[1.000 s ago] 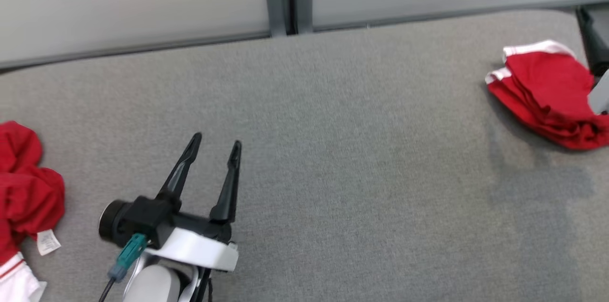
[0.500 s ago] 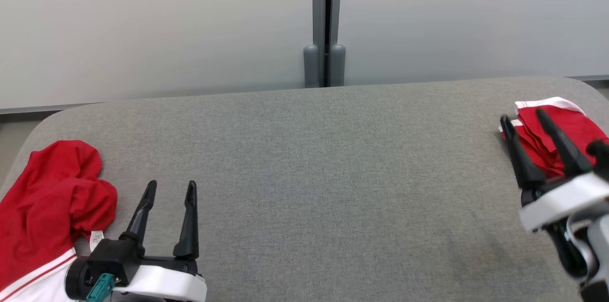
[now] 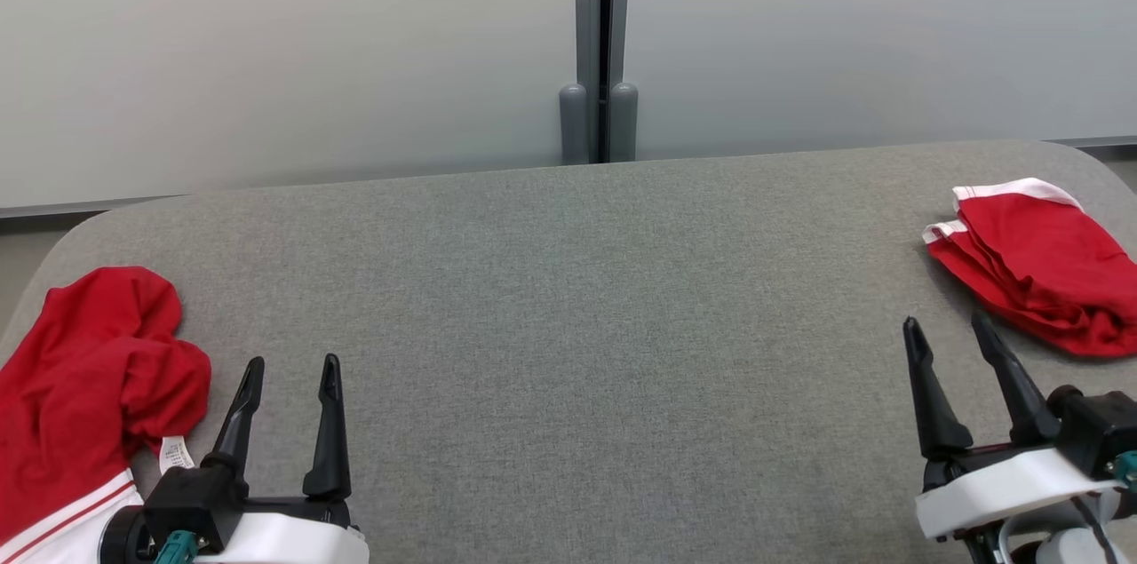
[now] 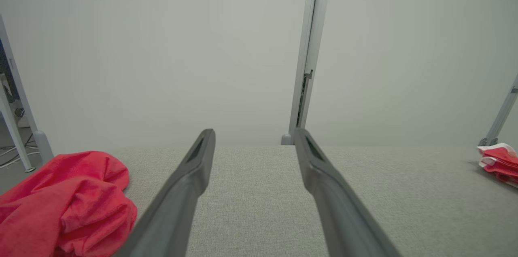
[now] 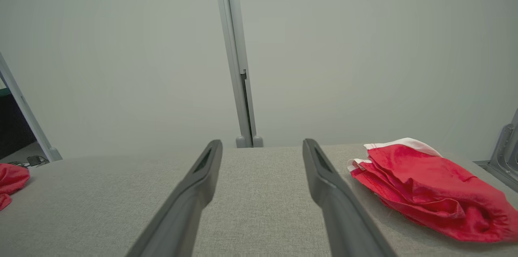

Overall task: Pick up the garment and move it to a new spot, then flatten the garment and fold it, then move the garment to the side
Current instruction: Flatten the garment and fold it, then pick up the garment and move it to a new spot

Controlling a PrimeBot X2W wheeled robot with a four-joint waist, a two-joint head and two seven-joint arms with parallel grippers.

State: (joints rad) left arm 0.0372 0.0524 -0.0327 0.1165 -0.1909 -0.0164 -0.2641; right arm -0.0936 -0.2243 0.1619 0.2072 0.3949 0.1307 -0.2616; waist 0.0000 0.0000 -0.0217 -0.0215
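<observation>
A crumpled red garment [image 3: 80,377] with white trim and a small tag lies at the left end of the grey padded table [image 3: 586,297]; the left wrist view has it as a red garment [image 4: 68,204] at lower left. A folded red garment [image 3: 1035,262] with white edging rests at the far right, seen close as a folded garment [image 5: 425,192] in the right wrist view. My left gripper [image 3: 289,373] is open and empty, just right of the crumpled one. My right gripper [image 3: 946,329] is open and empty, just in front and left of the folded one.
Pale partition panels stand behind the table, joined by a grey post [image 3: 597,40] at mid-back. The table's rounded corners show at both ends. A wide stretch of grey surface lies between the two grippers.
The head camera has swung and tilted up, so both far corners of the table now show. My right gripper has drawn back from the folded garment toward the near edge. My left gripper has drawn back a little.
</observation>
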